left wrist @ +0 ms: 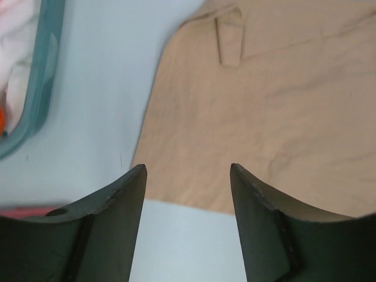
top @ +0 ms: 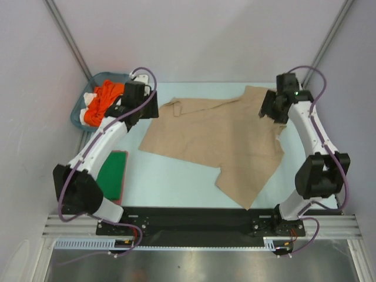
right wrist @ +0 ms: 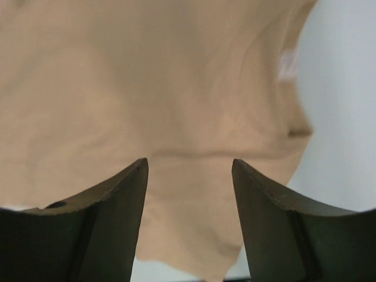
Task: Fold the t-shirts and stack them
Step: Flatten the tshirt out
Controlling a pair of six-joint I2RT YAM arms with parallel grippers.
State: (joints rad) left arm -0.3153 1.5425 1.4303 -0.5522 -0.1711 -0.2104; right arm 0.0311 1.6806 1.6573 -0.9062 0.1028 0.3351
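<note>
From above, the tan-beige t-shirt [top: 217, 141] lies spread mostly flat across the middle of the table [top: 176, 182], its long axis running roughly 10 to 4 o'clock. The left end effector [top: 144, 107] hangs just off its 10 o'clock corner and the right end effector [top: 274, 106] over its 2 o'clock corner, each arm nearest its own side. The arms hide part of the 2 o'clock corner and part of a dark green t-shirt [top: 111, 173] at 8 o'clock. In the left wrist view, the fingers stand apart and empty; the cloth edge lies at 12 to 3 o'clock, and contact cannot be told. In the right wrist view, the fingers are likewise apart, with blurred cloth filling 9 to 1 o'clock.
</note>
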